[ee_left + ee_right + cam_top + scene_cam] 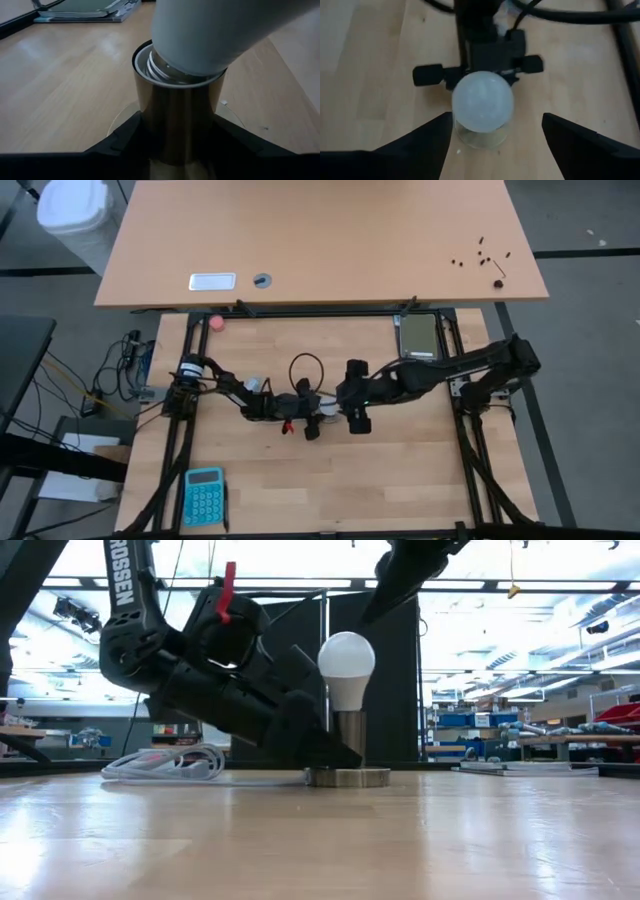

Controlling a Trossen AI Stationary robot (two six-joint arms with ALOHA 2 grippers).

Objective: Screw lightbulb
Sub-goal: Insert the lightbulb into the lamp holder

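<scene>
The white frosted lightbulb (346,662) stands in the metallic socket (349,738). Its screw base (159,69) rests in the socket's mouth with a few threads showing. The socket's round base disc (348,777) lies on the wooden table. My left gripper (322,746) comes from the table's left and is shut on the socket's cylinder. My right gripper (497,120) hangs open above the bulb (482,101), pointing slantwise down, with its fingers wide apart and touching nothing. In the high view both grippers (290,408) (336,424) meet at the table's middle. My left gripper pinches the socket's upright cylinder (177,125) between its two fingers (125,136), one on each side, low on the cylinder. The fingers come nearly level from the table's left, slanting slightly down. The socket stands upright with its base disc on the table.
The socket's white cord (165,764) lies coiled behind my left arm. A pink ball (216,322) sits at the far left, a dark flat slab (418,336) at the far right and a blue calculator (204,496) at the near left corner. A second tabletop (320,240) lies beyond.
</scene>
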